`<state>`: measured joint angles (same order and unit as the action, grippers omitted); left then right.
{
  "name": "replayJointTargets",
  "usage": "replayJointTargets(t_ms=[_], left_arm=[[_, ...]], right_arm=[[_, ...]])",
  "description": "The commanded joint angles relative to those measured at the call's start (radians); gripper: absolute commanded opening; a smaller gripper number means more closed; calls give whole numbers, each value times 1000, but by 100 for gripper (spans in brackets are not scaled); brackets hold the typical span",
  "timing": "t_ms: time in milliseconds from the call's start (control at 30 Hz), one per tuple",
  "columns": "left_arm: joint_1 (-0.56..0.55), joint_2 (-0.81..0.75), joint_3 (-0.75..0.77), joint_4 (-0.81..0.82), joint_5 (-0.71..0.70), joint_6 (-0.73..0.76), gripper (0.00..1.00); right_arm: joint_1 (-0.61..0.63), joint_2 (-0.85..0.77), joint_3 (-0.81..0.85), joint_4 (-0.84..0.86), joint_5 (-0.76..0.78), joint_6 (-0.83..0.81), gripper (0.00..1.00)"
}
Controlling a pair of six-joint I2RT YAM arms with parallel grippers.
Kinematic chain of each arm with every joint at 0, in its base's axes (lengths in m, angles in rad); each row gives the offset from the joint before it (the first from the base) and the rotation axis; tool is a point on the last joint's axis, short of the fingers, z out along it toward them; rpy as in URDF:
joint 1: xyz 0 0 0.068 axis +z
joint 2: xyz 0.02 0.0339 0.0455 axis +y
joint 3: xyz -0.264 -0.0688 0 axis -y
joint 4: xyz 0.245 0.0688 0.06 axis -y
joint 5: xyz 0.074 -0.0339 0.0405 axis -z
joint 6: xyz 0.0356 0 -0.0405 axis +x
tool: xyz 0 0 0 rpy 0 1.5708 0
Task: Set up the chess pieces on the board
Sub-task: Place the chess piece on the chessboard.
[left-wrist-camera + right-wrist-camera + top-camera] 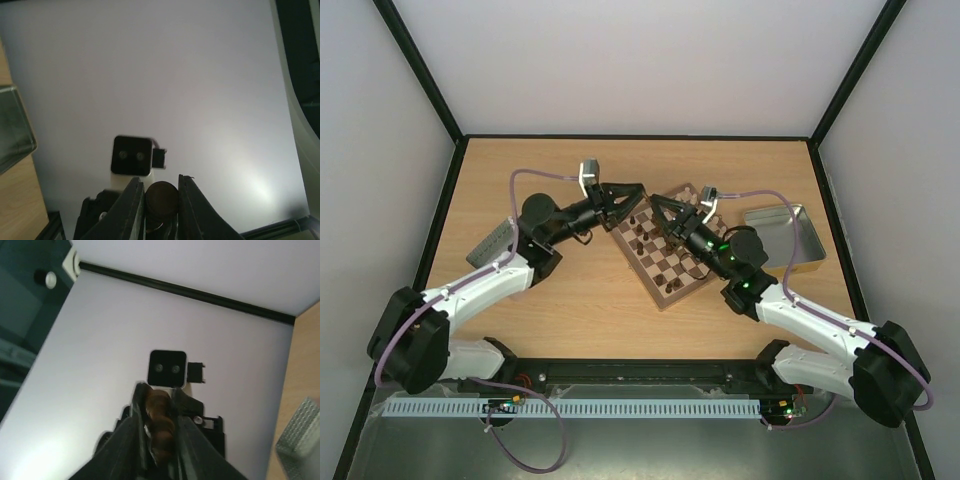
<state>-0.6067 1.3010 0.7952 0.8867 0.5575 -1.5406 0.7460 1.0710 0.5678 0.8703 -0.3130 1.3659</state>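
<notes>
The board (pixel 685 272) lies tilted at the table's middle, with several dark brown and cream chess pieces (pixel 643 233) standing on it. My left gripper (pixel 636 197) and right gripper (pixel 656 204) meet tip to tip above the board's far corner. In the left wrist view the left gripper (pixel 159 181) is shut on a dark brown piece (pixel 161 199), seen end-on. In the right wrist view the right gripper (pixel 159 390) is shut on a brown piece (pixel 160 416), seen lengthwise. I cannot tell whether both hold the same piece. Each wrist view shows the other wrist's camera straight ahead.
An open grey metal tin (pixel 785 237) sits right of the board and shows in the left wrist view (pixel 14 131). A grey ribbed lid (pixel 492 243) lies left, under the left arm, and shows in the right wrist view (pixel 300 436). White walls enclose the table.
</notes>
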Motion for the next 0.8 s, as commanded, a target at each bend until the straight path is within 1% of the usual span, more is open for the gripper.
replayJointTargets(t_ms=[0,33,133,233,300,367,500,567,767], left_arm=[[-4,16,-44,85,46,-22,11],[-3,19,-50,93,48,-25,11],[-2,31,-54,100,50,-31,11],[-4,48,-58,117,45,-45,10],[-3,60,-57,124,45,-49,10],[-2,69,-54,131,46,-54,10],[-3,84,-48,155,37,-81,9],[-2,85,-41,150,33,-85,9],[-3,84,-34,136,22,-91,9]], right_arm=[[1,-25,43,-59,60,-23,29],[1,-27,40,-67,67,-24,33],[1,-28,40,-72,75,-28,34],[1,-18,43,-55,60,-10,24],[1,-21,40,-60,55,-3,23],[1,-31,38,-78,56,-8,26],[2,-50,43,-168,57,-32,36],[2,-52,43,-195,58,-43,38],[3,-45,55,-213,49,-62,26]])
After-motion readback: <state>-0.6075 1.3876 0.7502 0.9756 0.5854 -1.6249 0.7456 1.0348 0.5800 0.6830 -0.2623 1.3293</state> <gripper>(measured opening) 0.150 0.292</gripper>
